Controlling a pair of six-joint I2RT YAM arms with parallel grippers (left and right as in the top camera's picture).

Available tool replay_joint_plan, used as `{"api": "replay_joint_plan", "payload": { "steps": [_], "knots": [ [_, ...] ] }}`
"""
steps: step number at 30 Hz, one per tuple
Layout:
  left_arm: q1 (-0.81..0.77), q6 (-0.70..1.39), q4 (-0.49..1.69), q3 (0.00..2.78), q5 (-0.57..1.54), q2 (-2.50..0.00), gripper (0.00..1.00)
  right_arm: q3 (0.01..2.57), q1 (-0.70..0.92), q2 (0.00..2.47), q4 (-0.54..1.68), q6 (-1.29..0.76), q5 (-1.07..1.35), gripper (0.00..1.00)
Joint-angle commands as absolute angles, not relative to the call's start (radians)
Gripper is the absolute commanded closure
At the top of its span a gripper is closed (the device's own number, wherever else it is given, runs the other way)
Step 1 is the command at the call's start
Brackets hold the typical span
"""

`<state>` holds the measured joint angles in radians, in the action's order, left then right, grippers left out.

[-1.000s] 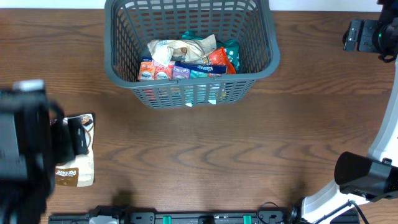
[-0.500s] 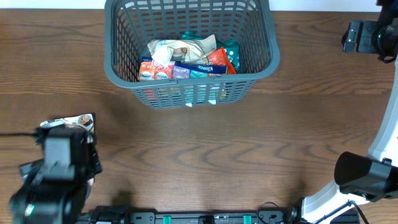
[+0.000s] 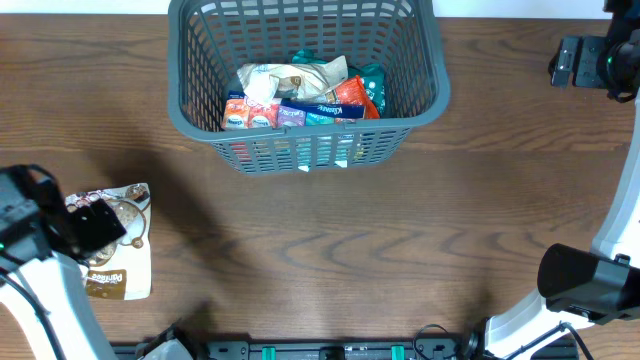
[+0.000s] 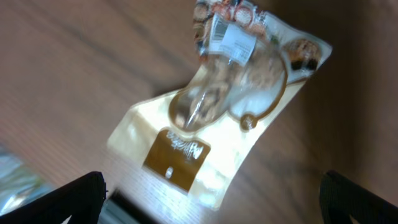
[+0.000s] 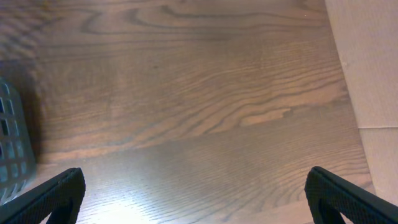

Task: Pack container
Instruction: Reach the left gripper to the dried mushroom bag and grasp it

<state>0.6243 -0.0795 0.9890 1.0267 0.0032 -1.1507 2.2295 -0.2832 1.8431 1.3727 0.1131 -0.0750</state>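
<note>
The container [image 3: 205, 128], a large dark grey lattice basket, stands at the back middle and holds several snack packets [image 3: 300, 95]. A cream and brown snack packet [image 3: 125, 255] lies flat on the table at the left; it also shows in the left wrist view [image 4: 217, 118]. My left gripper [image 3: 95, 225] hovers over its left part, open and empty, with its fingertips [image 4: 74, 199] wide apart. My right gripper [image 3: 580, 60] is at the far right back, open and empty over bare wood, its fingertips [image 5: 56, 196] spread.
A corner of the basket [image 5: 12, 143] shows at the left edge of the right wrist view. A pale surface [image 5: 367, 74] borders the table on the right. The right arm's base [image 3: 580, 285] stands at the front right.
My left arm has come down, uncovering more of the cream packet. The packet lies where it was. The right arm has not moved.
</note>
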Motion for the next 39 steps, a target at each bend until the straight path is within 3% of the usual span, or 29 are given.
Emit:
{"api": "replay_joint_plan", "payload": {
  "steps": [1, 11, 23, 35, 37, 39],
  "knots": [
    [0.657, -0.238, 0.935, 1.029, 0.131, -1.223, 0.01, 2.228, -0.287, 1.842, 1.377, 0.120, -0.070, 0.01],
    [0.657, -0.562, 0.817, 1.029, 0.131, -1.421, 0.01, 2.228, -0.287, 1.842, 1.373, 0.121, -0.071, 0.01],
    [0.657, -0.576, 0.691, 1.029, 0.129, -1.706, 0.01, 2.228, -0.286, 1.842, 1.381, 0.116, -0.070, 0.01],
    [0.655, -0.575, 0.620, 1.029, 0.120, -1.839, 0.01, 2.228, -0.287, 1.842, 1.384, 0.109, -0.071, 0.01],
    [0.655, -0.568, 0.625, 1.029, 0.120, -1.848, 0.08, 2.228, -0.287, 1.842, 1.385, 0.109, -0.071, 0.01],
    [0.655, -0.549, 0.627, 1.029, 0.121, -1.848, 0.21, 2.228, -0.287, 1.842, 1.384, 0.109, -0.071, 0.01]
  ]
}}
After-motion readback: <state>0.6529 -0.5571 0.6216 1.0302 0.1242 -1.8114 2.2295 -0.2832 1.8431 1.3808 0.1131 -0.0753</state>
